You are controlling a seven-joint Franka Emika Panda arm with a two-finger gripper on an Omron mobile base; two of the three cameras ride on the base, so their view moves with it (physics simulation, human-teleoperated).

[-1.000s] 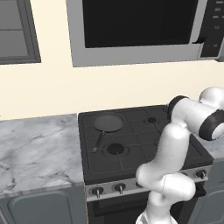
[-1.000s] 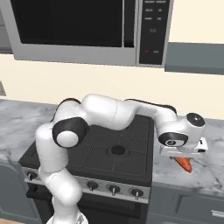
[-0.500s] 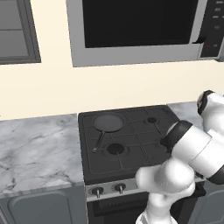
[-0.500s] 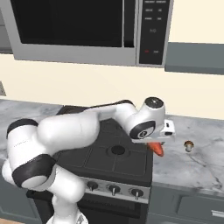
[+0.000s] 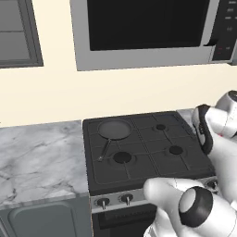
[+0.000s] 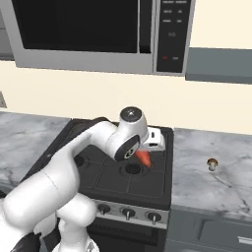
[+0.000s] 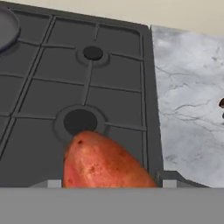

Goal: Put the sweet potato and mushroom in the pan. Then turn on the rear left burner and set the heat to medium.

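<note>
The gripper [image 6: 147, 153] grips the sweet potato [image 6: 144, 157] above the front right burner [image 6: 133, 169] of the stove [image 5: 139, 152]; the arm hides its fingers, and the hand view cuts off the tuber's held end. The pan [image 5: 114, 129] sits on the rear left burner, handle toward the front. The mushroom [image 6: 212, 164] stands on the counter [image 6: 216, 179] right of the stove, cut by the hand view's edge.
</note>
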